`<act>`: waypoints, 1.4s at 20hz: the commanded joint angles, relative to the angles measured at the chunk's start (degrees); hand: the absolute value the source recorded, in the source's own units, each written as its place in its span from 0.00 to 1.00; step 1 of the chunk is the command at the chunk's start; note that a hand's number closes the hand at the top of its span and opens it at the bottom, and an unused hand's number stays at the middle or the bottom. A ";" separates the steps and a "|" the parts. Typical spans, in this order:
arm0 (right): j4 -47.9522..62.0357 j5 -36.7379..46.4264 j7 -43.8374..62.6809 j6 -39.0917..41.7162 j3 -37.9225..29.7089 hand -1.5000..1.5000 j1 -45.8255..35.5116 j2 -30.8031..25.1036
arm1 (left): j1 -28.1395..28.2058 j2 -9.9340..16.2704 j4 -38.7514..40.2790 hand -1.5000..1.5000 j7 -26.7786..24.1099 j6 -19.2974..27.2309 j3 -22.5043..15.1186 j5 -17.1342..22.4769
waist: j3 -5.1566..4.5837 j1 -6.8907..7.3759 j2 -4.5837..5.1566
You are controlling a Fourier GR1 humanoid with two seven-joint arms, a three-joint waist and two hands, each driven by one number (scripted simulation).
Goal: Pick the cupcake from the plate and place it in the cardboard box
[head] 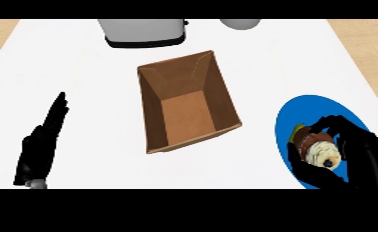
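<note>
The black fingers (331,122) and thumb of the right hand (353,151) curl round a cupcake with cream-white frosting and a brown wrapper (319,151), fingers arching over its far side and the thumb closing under its near side. The cupcake lies tilted, its frosted top turned toward the counter's near edge and a dark spot showing on the frosting. Whether it rests on the plate or is raised off it cannot be told. Beneath it sits the round blue plate (310,107), close to the near right corner of the white counter (88,76).

Toward the middle of the counter, well apart from the plate, stands the open brown cardboard box (184,103), turned slightly askew, its inner floor bare.

Near the counter's left edge the left hand (40,148) rests open, its fingers straight and pressed together, pointing toward the far edge, holding nothing.

Along the far edge stands a grey appliance with a dark base (142,33), and to its right a rounded pale grey object (240,23), partly cut off.
</note>
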 commanded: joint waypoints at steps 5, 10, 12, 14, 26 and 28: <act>-22.59 14.70 25.11 14.47 18.40 1.00 -8.63 8.58 | -3.12 0.35 0.45 0.50 0.51 -2.45 -0.49 0.85 | 0.19 3.97 1.17; -13.94 17.29 43.55 19.35 25.68 1.00 -26.69 9.98 | -3.49 -2.22 0.30 0.50 1.20 -1.26 -2.64 -0.86 | 0.31 4.78 1.29; -7.64 15.56 47.90 18.51 24.44 1.00 -34.56 10.02 | -5.47 -0.02 0.19 0.50 1.99 -2.24 -0.69 -0.61 | 0.37 4.85 1.38; -1.15 11.60 50.23 19.18 21.49 1.00 -41.77 10.05 | -2.12 -1.62 -0.48 0.50 0.14 -2.29 -2.58 -1.01 | 0.36 5.47 1.42; 32.46 1.26 47.10 1.69 18.58 1.00 -51.40 10.07 | -4.19 -3.19 1.81 0.50 -0.33 -1.48 -1.93 -2.17 | 0.45 5.37 1.60; 36.32 1.84 43.30 -1.68 18.38 1.00 -48.58 10.07 | -7.08 0.00 6.40 0.50 -3.18 -4.80 1.80 0.56 | 0.44 4.89 1.71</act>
